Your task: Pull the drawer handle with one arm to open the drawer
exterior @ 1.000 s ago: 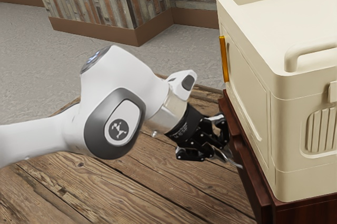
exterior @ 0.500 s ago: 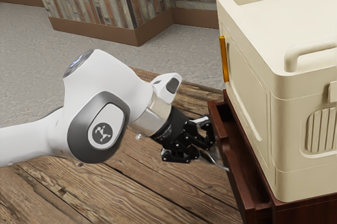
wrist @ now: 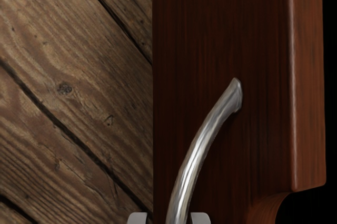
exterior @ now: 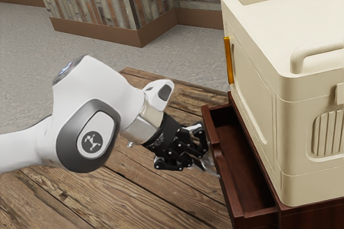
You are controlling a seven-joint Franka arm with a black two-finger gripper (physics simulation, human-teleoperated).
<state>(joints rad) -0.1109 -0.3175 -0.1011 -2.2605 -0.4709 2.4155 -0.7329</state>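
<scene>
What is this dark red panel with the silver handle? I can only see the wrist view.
Observer: It's the front of a drawer, and the exterior view shows that drawer pulled partly out.

Visitor: Oh! Is there anything on top of the furniture?

Observer: Yes, a big cream box stands on the cabinet.

Visitor: And what am I looking out from?

Observer: A white arm that comes in from the exterior view's left.

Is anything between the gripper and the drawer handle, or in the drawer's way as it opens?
Nothing visible: the gripper is at the handle, and ahead of the drawer lie planks, with the arm above them.
</scene>
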